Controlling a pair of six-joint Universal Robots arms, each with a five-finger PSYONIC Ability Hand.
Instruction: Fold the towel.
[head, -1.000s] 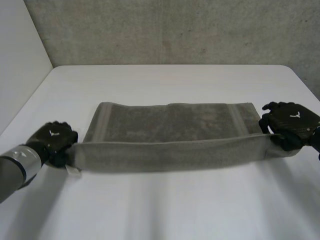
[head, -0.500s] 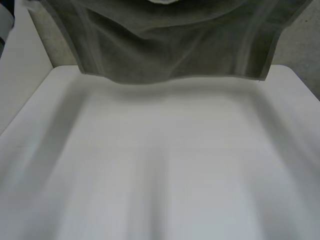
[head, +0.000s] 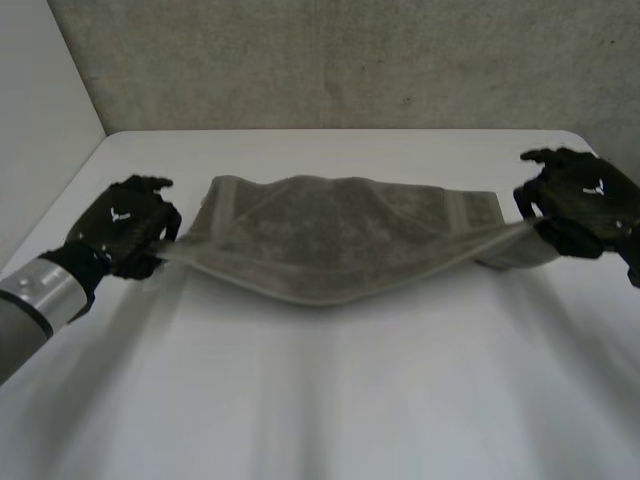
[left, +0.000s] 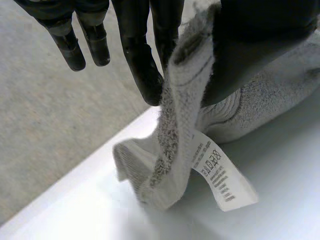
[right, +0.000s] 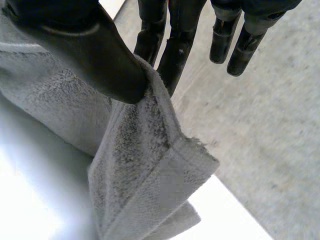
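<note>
Pinching tight, your left robot hand squeezes one end corner of the towel between thumb and fingers, and your right robot hand squeezes the other end the same way. The towel hangs between both robot hands, sagging in the middle, and its far side seems to rest on the surface. Watch out: each pinch has only a little cloth. Pull the robot hands too far apart and a corner could slip out, so the fold flops down crooked.
</note>
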